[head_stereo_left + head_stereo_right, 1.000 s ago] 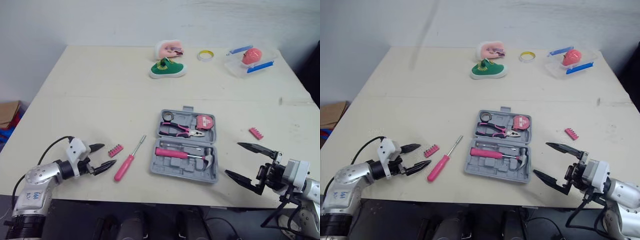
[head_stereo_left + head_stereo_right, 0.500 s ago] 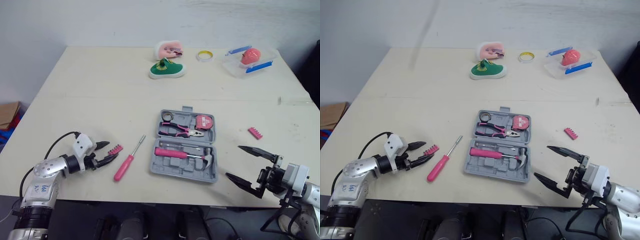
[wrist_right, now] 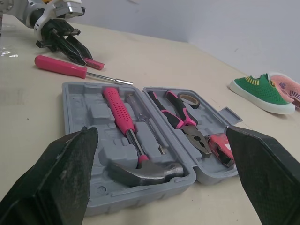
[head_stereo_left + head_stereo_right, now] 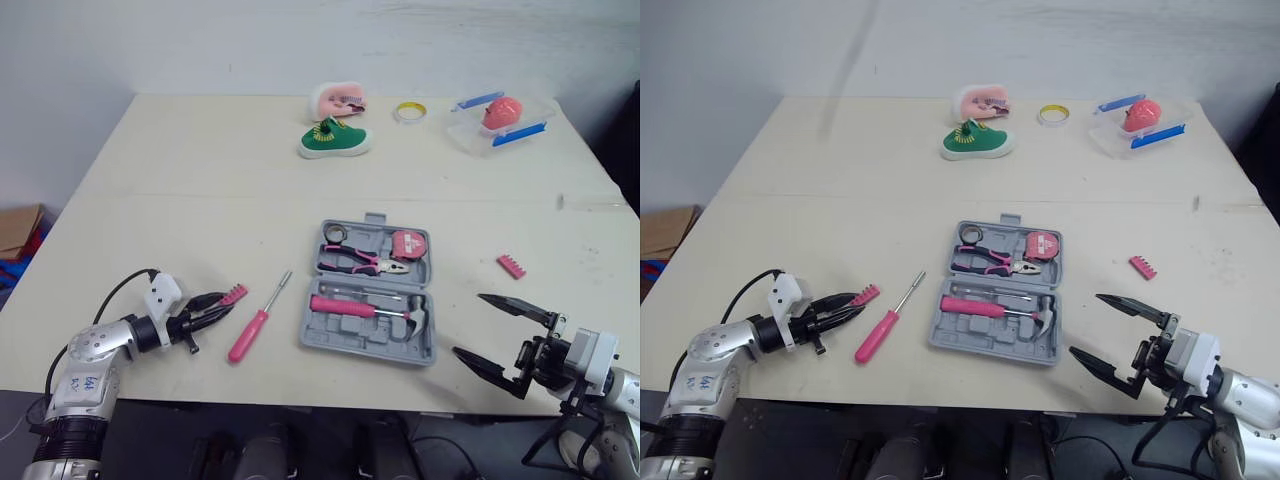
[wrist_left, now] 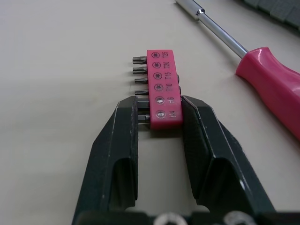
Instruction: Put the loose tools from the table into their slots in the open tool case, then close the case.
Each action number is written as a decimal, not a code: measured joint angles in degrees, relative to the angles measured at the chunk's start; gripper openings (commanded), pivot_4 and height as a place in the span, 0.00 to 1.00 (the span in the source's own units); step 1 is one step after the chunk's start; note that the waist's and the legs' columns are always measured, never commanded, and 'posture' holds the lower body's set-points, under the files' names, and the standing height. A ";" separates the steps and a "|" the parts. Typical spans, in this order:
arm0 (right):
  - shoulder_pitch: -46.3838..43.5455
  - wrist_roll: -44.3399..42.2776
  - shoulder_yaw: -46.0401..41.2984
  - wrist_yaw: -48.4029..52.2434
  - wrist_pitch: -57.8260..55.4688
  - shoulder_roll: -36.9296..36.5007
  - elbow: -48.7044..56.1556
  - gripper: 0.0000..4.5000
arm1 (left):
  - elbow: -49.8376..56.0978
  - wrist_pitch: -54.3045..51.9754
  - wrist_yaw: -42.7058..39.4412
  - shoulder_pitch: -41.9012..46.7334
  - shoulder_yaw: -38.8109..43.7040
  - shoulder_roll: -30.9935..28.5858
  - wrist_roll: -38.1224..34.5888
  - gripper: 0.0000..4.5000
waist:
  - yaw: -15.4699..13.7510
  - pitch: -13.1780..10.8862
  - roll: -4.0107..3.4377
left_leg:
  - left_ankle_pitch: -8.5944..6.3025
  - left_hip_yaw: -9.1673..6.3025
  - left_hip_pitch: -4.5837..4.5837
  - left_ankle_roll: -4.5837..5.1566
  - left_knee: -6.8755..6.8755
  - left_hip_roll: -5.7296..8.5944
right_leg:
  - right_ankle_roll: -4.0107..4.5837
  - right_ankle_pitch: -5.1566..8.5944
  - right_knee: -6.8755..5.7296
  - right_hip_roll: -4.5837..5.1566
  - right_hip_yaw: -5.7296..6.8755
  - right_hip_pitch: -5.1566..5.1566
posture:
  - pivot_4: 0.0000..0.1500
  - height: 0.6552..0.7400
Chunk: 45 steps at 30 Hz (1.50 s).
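**Head views.** The left hand (image 4: 216, 304) lies low on the cream table (image 4: 200, 200), its two black fingers drawn together on the near end of a pink plastic bit holder (image 4: 233, 295). A pink-handled screwdriver (image 4: 247, 335) lies just beyond that hand, towards the open grey plastic tool case (image 4: 365, 352). The right hand (image 4: 468, 323) hovers on the other side of the case, fingers wide apart and holding nothing. A second pink bit holder (image 4: 511, 266) lies ahead of it, well apart from the case.

**Left wrist view.** The fingers (image 5: 119, 154) clamp only the last two bits' worth of the holder. One finger bears on the steel bit tips, the other on the flat pink edge. The screwdriver handle lies just beside the outer finger.

**Right wrist view.** Between the spread fingers (image 3: 61, 178) the case lies open. It already holds a pink-handled hammer (image 3: 117, 110), pink-handled pliers (image 3: 180, 115) and a pink tape measure (image 3: 220, 145).

**Risk.** The hold is at one end and partly on the rounded bit tips. On lifting, the long free end may therefore swing down, or the holder may twist out and drop. A low lift could also nudge the screwdriver aside.
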State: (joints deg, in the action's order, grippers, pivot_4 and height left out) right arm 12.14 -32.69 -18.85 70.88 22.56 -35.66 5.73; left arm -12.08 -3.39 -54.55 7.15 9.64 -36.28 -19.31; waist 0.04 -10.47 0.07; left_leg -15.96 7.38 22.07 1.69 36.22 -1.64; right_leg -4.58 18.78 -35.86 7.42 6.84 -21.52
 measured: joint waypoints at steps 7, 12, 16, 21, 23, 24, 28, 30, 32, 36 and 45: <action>0.70 -0.01 -0.02 0.40 0.01 -0.11 -0.56 1.00 | 7.29 -1.43 -4.82 0.16 1.43 -2.35 -4.66 0.15 | 0.03 -0.21 0.36 | 0.06 -0.03 0.08 -0.06 0.01 -0.01 | 0.00 0.00 0.02 0.00 0.03 -0.02 | 1.00 1.00; 0.66 -0.12 -0.33 1.15 0.04 -0.29 -1.65 1.00 | 15.05 -3.78 -12.01 6.73 -2.43 -8.72 -5.01 0.15 | -0.22 -0.24 0.38 | -0.03 -0.03 0.08 -0.20 0.02 0.05 | -0.01 -0.01 0.01 0.02 0.02 0.00 | 1.00 1.00; 0.94 -0.30 -0.92 2.34 0.00 -1.82 -1.85 1.00 | 18.89 -8.51 -14.63 13.68 -10.10 -9.59 -3.65 0.15 | -0.17 -0.25 0.40 | 0.21 -0.01 0.10 -0.15 0.02 0.05 | -0.01 -0.01 0.02 -0.03 0.02 -0.01 | 1.00 1.00; 2.07 -0.46 -1.42 3.47 -0.02 -2.04 -1.92 1.00 | 21.27 -12.76 -16.27 19.80 -18.12 -9.77 0.34 0.15 | 0.14 -0.25 0.40 | 0.27 0.11 0.07 -0.17 0.02 -0.01 | -0.01 -0.01 0.01 -0.19 -0.07 -0.03 | 1.00 1.00; 2.15 -0.48 -1.45 3.48 -0.04 -2.03 -1.87 1.00 | 21.66 -14.73 -16.13 22.04 -21.97 -9.06 3.08 0.15 | -0.01 -0.27 0.43 | 0.27 0.10 0.08 -0.16 0.08 -0.02 | -0.01 -0.01 -0.02 -0.21 -0.09 -0.03 | 1.00 1.00; 2.15 -0.50 -1.45 3.48 -0.04 -2.03 -1.78 1.00 | 22.06 -15.32 -15.97 22.73 -23.12 -8.54 4.01 0.15 | -0.08 -0.28 0.44 | 0.27 0.10 0.08 -0.16 0.09 -0.01 | -0.01 -0.01 -0.03 -0.21 -0.10 -0.03 | 1.00 1.00; 2.52 -0.64 -1.41 3.55 -0.19 -1.97 -1.47 1.00 | 22.51 -17.93 -15.68 26.77 -27.84 -7.50 7.77 0.15 | -0.22 -0.32 0.51 | 0.26 0.08 0.10 -0.15 0.13 -0.01 | -0.01 -0.01 -0.02 -0.20 -0.11 -0.03 | 1.00 1.00; 2.73 -0.85 -1.41 3.55 -0.43 -1.96 -1.04 1.00 | 22.53 -19.09 -16.01 28.15 -29.63 -7.45 9.28 0.15 | -0.25 -0.32 0.51 | 0.27 0.07 0.11 -0.15 0.13 -0.01 | -0.01 -0.01 -0.01 -0.21 -0.11 -0.03 | 1.00 1.00; 3.36 -1.51 -1.41 3.46 -1.43 -1.95 -0.14 1.00 | 22.53 -19.89 -16.28 29.02 -31.58 -7.10 11.03 0.15 | -0.19 -0.32 0.52 | 0.26 0.08 0.11 -0.15 0.13 -0.02 | -0.01 -0.01 -0.02 -0.21 -0.13 -0.03 | 1.00 1.00; 4.69 -2.70 -1.16 3.03 -5.38 -1.96 3.28 1.00 | 22.56 -22.54 -14.97 29.84 -34.10 -4.33 13.44 0.15 | -0.20 -0.34 0.54 | 0.26 0.05 0.13 -0.13 0.24 -0.03 | -0.01 -0.01 -0.06 -0.20 -0.12 -0.03 | 1.00 1.00; 5.03 -2.63 -1.17 1.10 -7.90 -1.95 6.17 1.00 | 20.72 -22.99 -13.66 31.58 -36.72 -2.47 18.76 0.15 | -0.69 -0.34 0.55 | 0.24 0.03 0.14 -0.10 0.29 -0.02 | -0.01 -0.01 -0.07 -0.19 -0.11 -0.02 | 1.00 1.00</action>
State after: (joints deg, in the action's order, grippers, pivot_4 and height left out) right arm 17.17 -35.33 -20.02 71.98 14.66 -37.61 11.91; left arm 8.64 -26.38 -68.20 38.73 -27.09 -38.76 -0.56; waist -0.65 -10.82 0.62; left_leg -15.72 7.41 22.22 1.58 36.51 -1.66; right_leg -4.59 18.77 -35.92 7.23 6.73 -21.54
